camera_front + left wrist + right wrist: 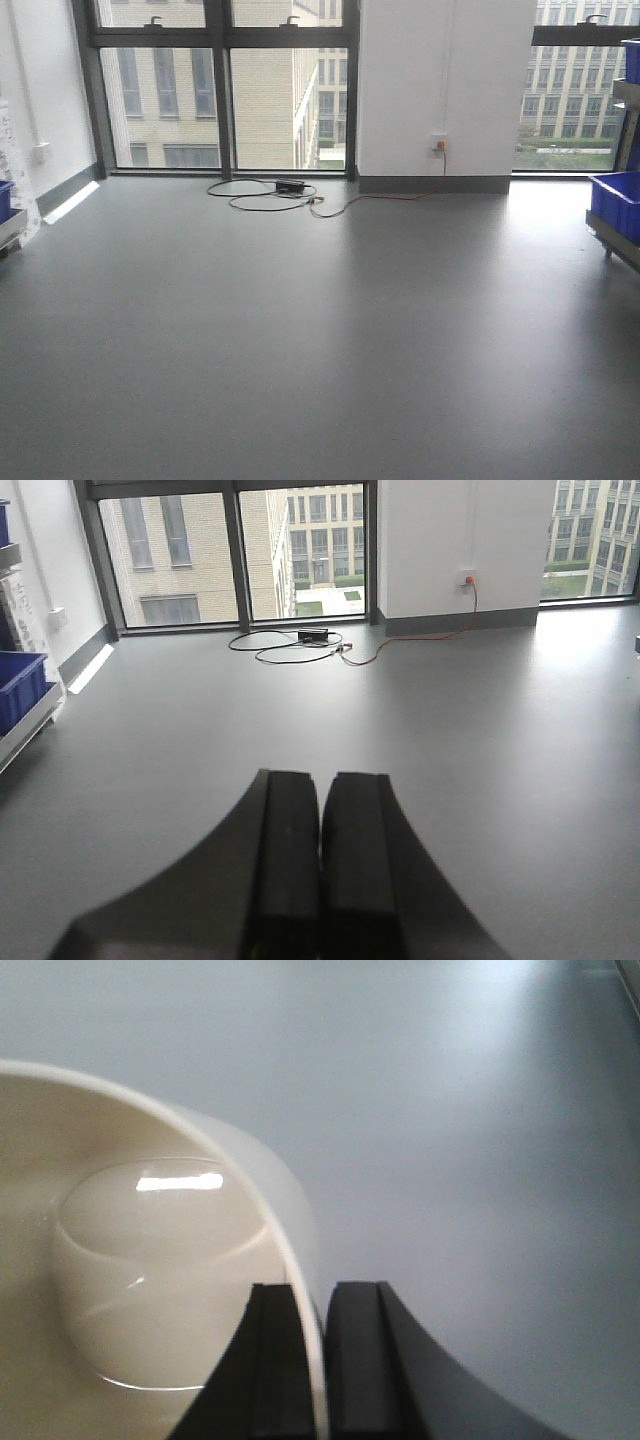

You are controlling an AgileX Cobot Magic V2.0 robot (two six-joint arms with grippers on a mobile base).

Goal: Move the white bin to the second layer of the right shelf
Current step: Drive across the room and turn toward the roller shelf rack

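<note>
Right gripper point(318, 1305): pinching the white bin point(150, 1260) by its rim. One finger sits inside the tub and the other outside the wall, with the thin rim running down between them. The bin spreads out left of this gripper, glossy cream inside, with its rounded base showing a window glare. Only the grey floor point(450, 1110) lies beyond and right of the gripper. Cannot tell whether the bin's base touches anything.

Left gripper point(320, 790): fingers pressed together, nothing between them, pointing out over bare floor. Well ahead of it a coiled cable point(300, 650) lies on the floor near the windows point(240, 550). A thin red lead runs from the cable to a wall socket point(468, 579) on the white pillar point(460, 540). Far to the left of this gripper a blue crate point(20, 685) sits on a low rack at the frame edge.

The front view shows the same floor, cable and socket. The right shelf point(615, 245) is cropped at the far right edge with a blue crate point(615, 200) on it and another higher up. Its levels can be told apart.
</note>
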